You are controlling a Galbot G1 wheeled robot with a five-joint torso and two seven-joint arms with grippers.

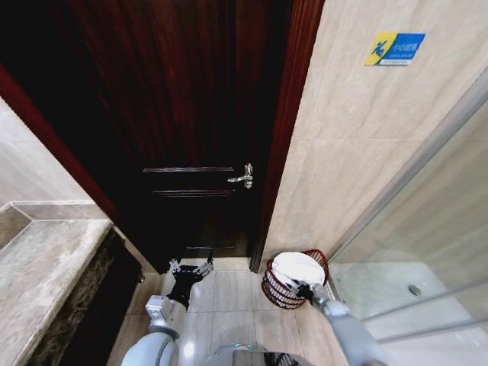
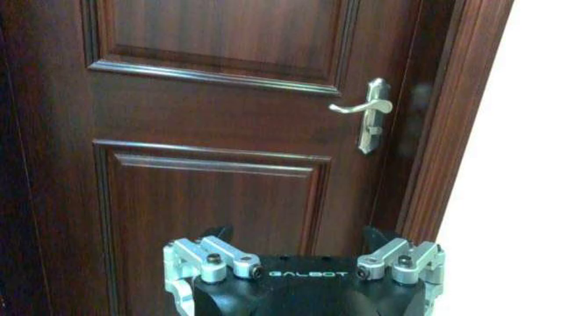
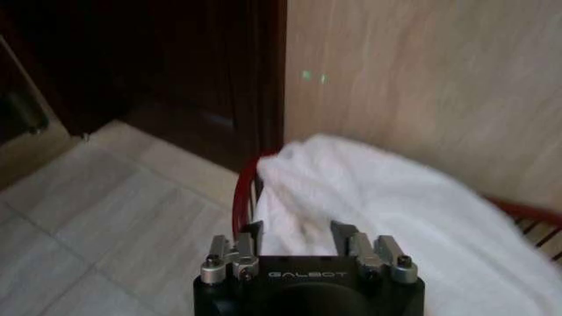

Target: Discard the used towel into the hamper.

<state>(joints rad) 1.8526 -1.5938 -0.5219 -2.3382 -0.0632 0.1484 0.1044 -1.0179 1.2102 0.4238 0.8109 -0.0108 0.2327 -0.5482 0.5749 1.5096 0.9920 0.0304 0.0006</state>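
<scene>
Most of the hamper hides under the towel

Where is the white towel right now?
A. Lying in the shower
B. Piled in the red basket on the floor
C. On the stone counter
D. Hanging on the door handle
B. The white towel sits heaped in the dark-red hamper on the floor by the wall, with the right gripper at its edge; the left gripper is open near the door.
</scene>
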